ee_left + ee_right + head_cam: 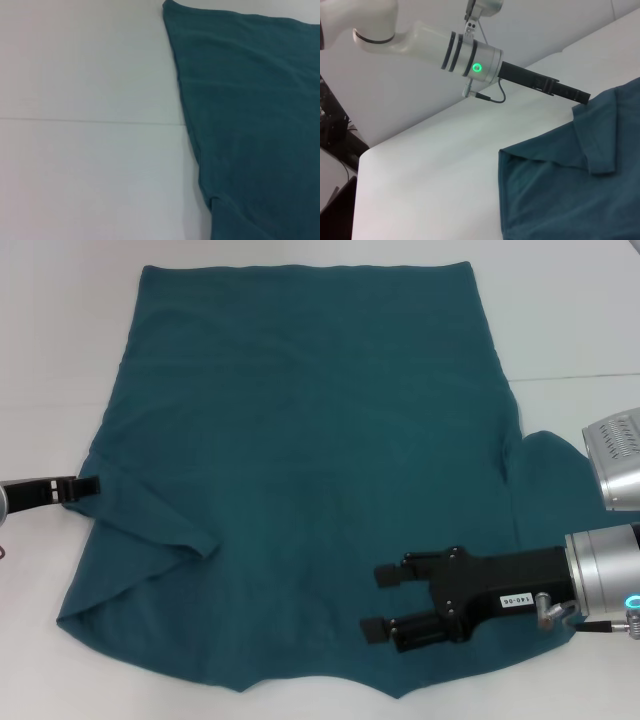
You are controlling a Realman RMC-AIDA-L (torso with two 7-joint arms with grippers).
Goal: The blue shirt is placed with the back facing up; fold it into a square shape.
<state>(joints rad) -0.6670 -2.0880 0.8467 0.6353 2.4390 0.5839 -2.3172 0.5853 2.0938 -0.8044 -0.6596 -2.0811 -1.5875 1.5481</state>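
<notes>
The blue shirt (300,440) lies spread flat on the white table (50,360), plain side up. Its left sleeve (150,530) is folded inward over the body; the right sleeve (550,470) lies out to the side. My left gripper (88,485) is at the shirt's left edge, shut on the fabric there; the right wrist view shows it (584,97) at the corner of the folded flap (595,140). My right gripper (380,602) is open and empty, just above the shirt's lower right part. The left wrist view shows the shirt's side edge (250,100).
A seam line (580,375) crosses the table at the right. The table's edge (357,165) and dark gear (332,125) beyond it show in the right wrist view. Bare table lies on both sides of the shirt.
</notes>
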